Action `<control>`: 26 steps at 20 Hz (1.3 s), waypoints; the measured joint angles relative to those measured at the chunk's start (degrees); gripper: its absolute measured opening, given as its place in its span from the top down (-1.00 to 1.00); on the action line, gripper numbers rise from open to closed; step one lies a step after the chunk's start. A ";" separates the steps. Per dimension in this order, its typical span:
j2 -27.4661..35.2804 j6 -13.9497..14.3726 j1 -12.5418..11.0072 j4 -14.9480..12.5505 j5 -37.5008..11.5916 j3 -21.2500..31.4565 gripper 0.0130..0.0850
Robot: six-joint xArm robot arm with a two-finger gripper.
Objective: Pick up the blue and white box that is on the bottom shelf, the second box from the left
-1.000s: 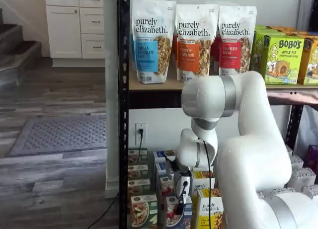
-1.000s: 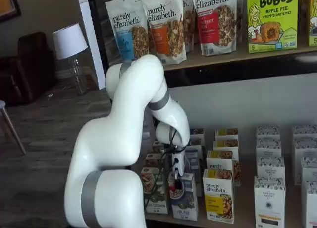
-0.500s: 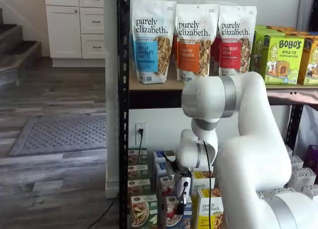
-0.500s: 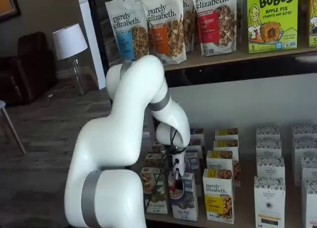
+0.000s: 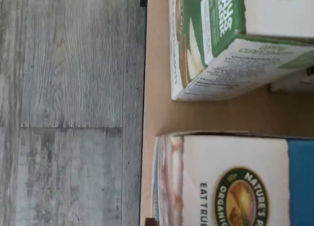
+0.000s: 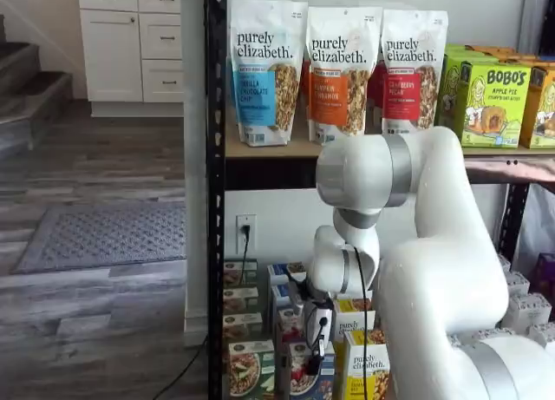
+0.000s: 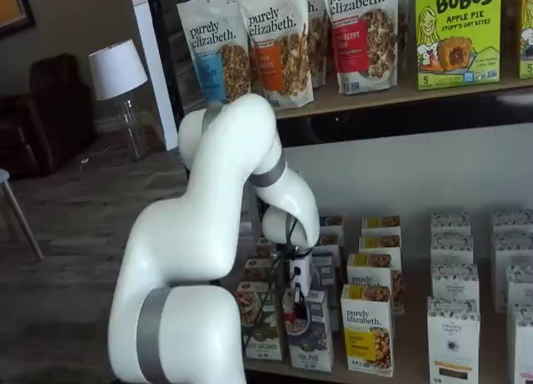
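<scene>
The blue and white box (image 6: 303, 380) (image 7: 315, 338) stands upright at the front of the bottom shelf (image 7: 410, 344), between a green-trimmed carton and a yellow one. My gripper (image 6: 316, 358) (image 7: 291, 306) hangs right at the box's top front edge, black fingers pointing down. No gap between the fingers shows, and I cannot tell whether they are closed on the box. In the wrist view the box's white top with its blue side (image 5: 235, 182) lies close below, standing on the tan shelf board (image 5: 157, 113).
A green-trimmed carton (image 5: 211, 44) (image 6: 250, 370) stands just beside the box, and a yellow purely elizabeth carton (image 7: 368, 326) on its other side. More cartons fill the rows behind. A black rack post (image 6: 215, 244) rises at the shelf's left edge. Granola bags (image 6: 269, 70) stand on the upper tier.
</scene>
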 joint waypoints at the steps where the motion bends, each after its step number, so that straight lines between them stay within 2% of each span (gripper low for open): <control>1: 0.02 -0.15 -0.01 0.16 0.09 -0.04 -0.44; 4: 0.09 -0.35 -0.07 0.36 0.64 -0.25 -0.44; 5: 0.12 -0.38 -0.09 0.37 0.86 -0.34 -0.33; 8: 0.17 -0.47 -0.11 0.48 1.11 -0.43 -0.22; 10: 0.18 -0.55 -0.10 0.56 1.17 -0.46 0.00; 11: 0.18 -0.62 -0.10 0.65 1.24 -0.48 0.00; 12: 0.19 -0.64 -0.10 0.67 1.26 -0.49 0.11; 17: 0.25 1.29 -0.11 -1.54 1.41 -0.54 0.11; 26: -1.43 -1.06 0.34 1.47 0.34 2.29 0.11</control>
